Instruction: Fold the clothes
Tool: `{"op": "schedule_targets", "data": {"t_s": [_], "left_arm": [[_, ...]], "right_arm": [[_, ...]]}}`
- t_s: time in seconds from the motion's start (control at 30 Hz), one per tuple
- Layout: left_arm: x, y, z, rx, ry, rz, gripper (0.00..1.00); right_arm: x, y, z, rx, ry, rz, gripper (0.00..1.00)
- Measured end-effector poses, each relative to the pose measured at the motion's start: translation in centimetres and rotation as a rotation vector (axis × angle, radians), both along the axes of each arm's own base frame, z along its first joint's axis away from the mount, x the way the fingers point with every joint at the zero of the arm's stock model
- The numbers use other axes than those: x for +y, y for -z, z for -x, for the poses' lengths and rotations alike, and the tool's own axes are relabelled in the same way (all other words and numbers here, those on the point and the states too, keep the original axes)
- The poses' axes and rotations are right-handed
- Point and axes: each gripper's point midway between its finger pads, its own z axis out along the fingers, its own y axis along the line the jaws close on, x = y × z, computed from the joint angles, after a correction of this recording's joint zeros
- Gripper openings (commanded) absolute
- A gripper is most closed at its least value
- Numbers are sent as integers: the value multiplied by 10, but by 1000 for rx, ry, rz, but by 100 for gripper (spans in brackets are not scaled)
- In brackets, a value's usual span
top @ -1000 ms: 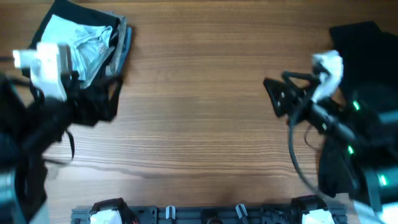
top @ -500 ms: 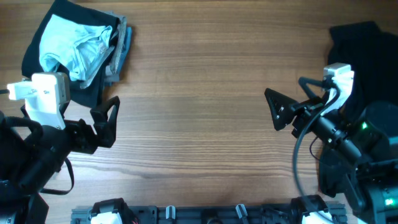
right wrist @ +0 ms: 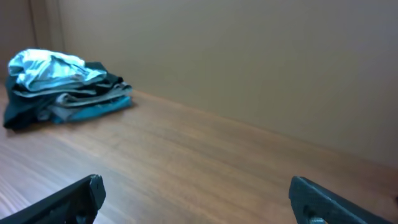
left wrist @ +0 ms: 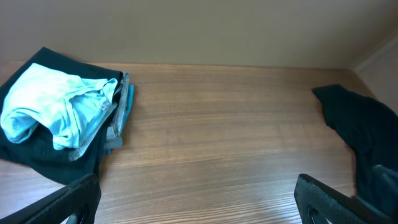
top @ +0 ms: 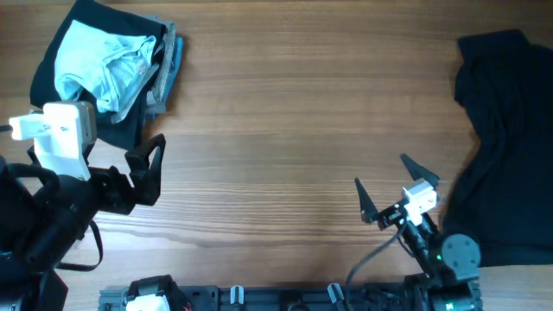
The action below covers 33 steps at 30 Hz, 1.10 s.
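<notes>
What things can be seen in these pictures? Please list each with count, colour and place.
Shirt: one, light blue, crumpled on top of the pile, far left.
Pile: count unclear, dark, grey and blue layers, under the shirt.
Black garment: one, black, spread at the right edge.
Table: one, brown wood.
Left end effector: one, black, open, empty, in front of the pile.
Right end effector: one, black, open, empty, left of the black garment.

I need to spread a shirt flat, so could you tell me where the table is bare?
Bare: the wide middle of the table, between the clothes pile far left and the black garment at right. Crowded: the front, around the left gripper and right gripper.
</notes>
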Motion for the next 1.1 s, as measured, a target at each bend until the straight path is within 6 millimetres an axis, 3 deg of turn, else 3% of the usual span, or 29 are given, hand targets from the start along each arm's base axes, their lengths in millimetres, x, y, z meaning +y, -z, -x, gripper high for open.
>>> {"op": "schedule_targets", "data": {"t_s": [0.07,0.7,0.83,0.9,0.97,1.1], "left_arm": [[0,0,0,0,0,0,100],[0,0,0,-2,1,-4,100],[2,-22,-4,-228,-3,-50,100],[2,-11,0,-329,-7,-60,100],[1,35,8,-349,-23,-38,100],[1,105,23,-440,-57,21,100]], "right_arm": [[0,15,-4,2,2,3,100],[0,11,-4,-13,2,1,100],[0,10,-4,-15,3,1,100],[0,10,-4,-16,5,1,100],[-1,10,-4,-18,9,0,100],[-1,9,-4,-20,10,0,100]]}}
